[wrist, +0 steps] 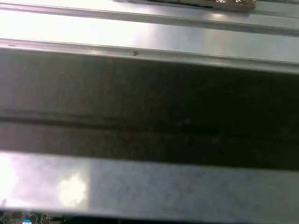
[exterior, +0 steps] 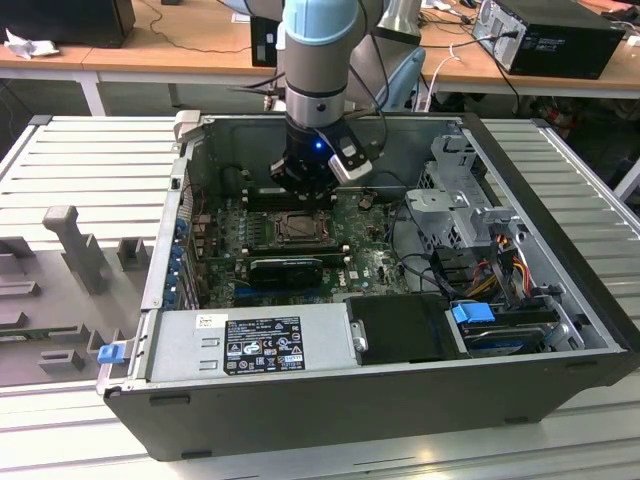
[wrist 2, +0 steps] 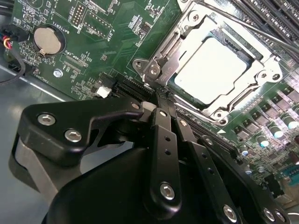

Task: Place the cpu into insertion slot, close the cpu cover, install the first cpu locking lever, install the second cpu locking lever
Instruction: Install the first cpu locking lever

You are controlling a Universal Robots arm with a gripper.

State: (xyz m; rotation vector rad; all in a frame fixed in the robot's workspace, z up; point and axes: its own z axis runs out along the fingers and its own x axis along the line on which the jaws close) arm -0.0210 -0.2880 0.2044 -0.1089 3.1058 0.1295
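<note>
The cpu [wrist 2: 212, 67] lies flat in the insertion slot [exterior: 297, 228], its pale face showing through the window of the cpu cover [wrist 2: 186, 28], which lies down over it. A thin silver locking lever [wrist 2: 252, 31] runs along one side of the socket. My gripper [wrist 2: 159, 95] is shut, its two black fingers [wrist 2: 164, 135] pressed together with nothing visible between them. The tips sit at the socket's corner bracket [wrist 2: 145, 69]. In the exterior view the gripper [exterior: 300, 195] hangs inside the open computer case, just behind the socket.
A black graphics card [exterior: 287, 268] lies in front of the socket, and a power supply [exterior: 255, 340] fills the case front. Drive cage [exterior: 465, 190] and cables [exterior: 500, 250] crowd the exterior view's right. Memory slots [wrist 2: 273, 18] and a coin battery [wrist 2: 46, 39] flank the socket.
</note>
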